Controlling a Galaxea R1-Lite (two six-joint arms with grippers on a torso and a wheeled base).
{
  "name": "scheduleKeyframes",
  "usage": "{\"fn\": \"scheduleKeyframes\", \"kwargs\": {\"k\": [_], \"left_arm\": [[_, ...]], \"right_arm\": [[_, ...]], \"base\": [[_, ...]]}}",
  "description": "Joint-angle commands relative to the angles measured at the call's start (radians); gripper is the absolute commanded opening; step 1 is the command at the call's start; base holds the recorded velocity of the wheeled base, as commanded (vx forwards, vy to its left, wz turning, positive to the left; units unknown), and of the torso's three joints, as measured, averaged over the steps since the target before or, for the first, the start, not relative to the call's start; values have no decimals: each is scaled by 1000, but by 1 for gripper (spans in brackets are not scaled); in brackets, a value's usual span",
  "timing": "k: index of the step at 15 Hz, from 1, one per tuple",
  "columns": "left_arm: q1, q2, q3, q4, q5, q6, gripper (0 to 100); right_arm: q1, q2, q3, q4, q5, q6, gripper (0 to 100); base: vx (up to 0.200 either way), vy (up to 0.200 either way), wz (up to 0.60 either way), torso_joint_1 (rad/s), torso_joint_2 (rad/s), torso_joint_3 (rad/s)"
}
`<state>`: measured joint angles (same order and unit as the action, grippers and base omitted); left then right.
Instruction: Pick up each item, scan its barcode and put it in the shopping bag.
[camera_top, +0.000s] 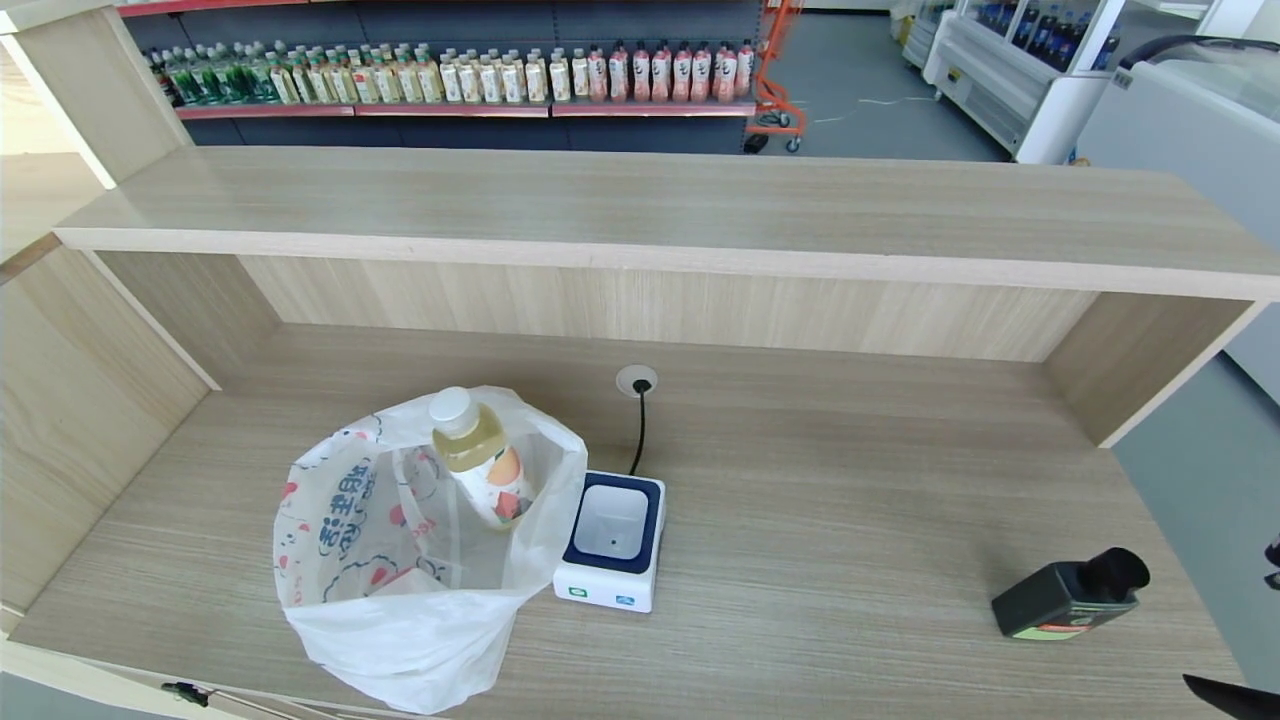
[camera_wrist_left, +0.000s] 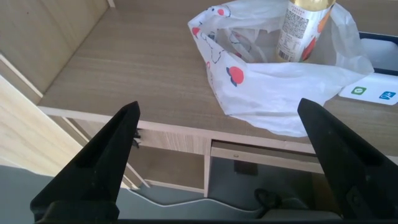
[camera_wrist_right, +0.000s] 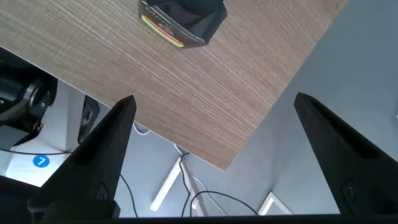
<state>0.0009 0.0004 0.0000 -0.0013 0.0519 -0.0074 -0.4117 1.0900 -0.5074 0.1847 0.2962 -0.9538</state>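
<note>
Wide open and holding nothing, the left gripper (camera_wrist_left: 219, 104) hangs in front of the counter's (camera_top: 850, 500) near edge, close to the shopping bag (camera_top: 400, 600). The right gripper (camera_wrist_right: 214, 98) is just as wide and as bare, off the counter's right front corner. The dark bottle (camera_top: 1070, 598) stands upright near that corner, well apart from the scanner (camera_top: 612, 545). A drink bottle (camera_top: 478, 460) already stands in the bag, which touches the scanner's left side.

The dark bottle looks like stiff plastic with flattish sides (probably full, so with some weight), smooth enough to slip in a shallow pinch. I would take it across the middle of the body, not by the round black cap, leaving the label free to face the scanner. The bag is thin, limp film; its mouth may fold shut.
</note>
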Motion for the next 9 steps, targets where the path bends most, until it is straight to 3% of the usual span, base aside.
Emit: {"fn": "scheduleKeyframes", "kwargs": {"k": [1, 5, 9], "left_arm": [[1, 0, 0, 0, 0, 0, 100], [1, 0, 0, 0, 0, 0, 100], [1, 0, 0, 0, 0, 0, 100]], "right_arm": [[-4, 113, -3, -34, 1, -16, 100], [4, 246, -6, -179, 52, -48, 100], [7, 320, -29, -175, 178, -134, 100]], "base": [[0, 0, 0, 0, 0, 0], [0, 0, 0, 0, 0, 0], [0, 0, 0, 0, 0, 0]]}}
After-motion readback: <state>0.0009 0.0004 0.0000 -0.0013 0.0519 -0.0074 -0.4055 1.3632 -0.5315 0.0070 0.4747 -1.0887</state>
